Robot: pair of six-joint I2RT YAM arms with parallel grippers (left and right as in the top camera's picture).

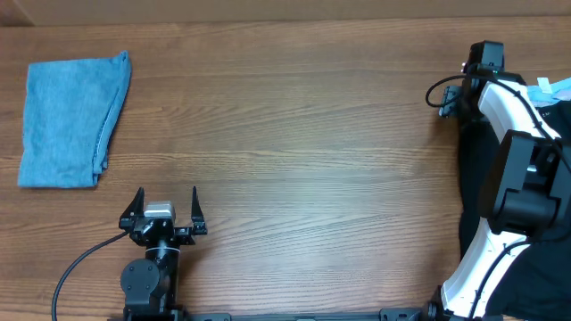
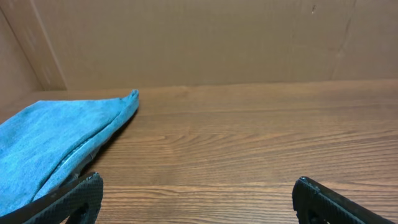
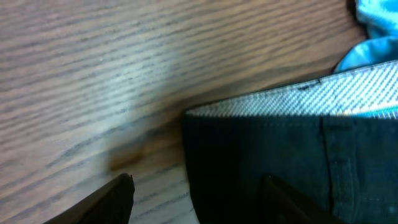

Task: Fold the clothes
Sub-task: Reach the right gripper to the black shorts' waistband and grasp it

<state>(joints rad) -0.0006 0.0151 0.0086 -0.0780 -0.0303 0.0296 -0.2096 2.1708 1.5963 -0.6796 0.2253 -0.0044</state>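
Note:
A folded blue denim garment (image 1: 73, 120) lies at the table's far left; it also shows in the left wrist view (image 2: 50, 146). My left gripper (image 1: 166, 207) is open and empty near the front edge, well clear of it (image 2: 199, 199). A dark garment (image 1: 475, 169) lies at the right edge under my right arm. In the right wrist view its grey-lined waistband and dark cloth (image 3: 280, 162) fill the right half. My right gripper (image 3: 199, 199) is open, its fingers straddling the dark garment's edge; in the overhead view it is (image 1: 457, 100) near the far right.
A light blue cloth (image 1: 558, 87) lies at the far right edge beside the dark garment, and shows in the right wrist view (image 3: 376, 15). A brown wall (image 2: 199, 37) stands behind the wooden table (image 1: 303, 160).

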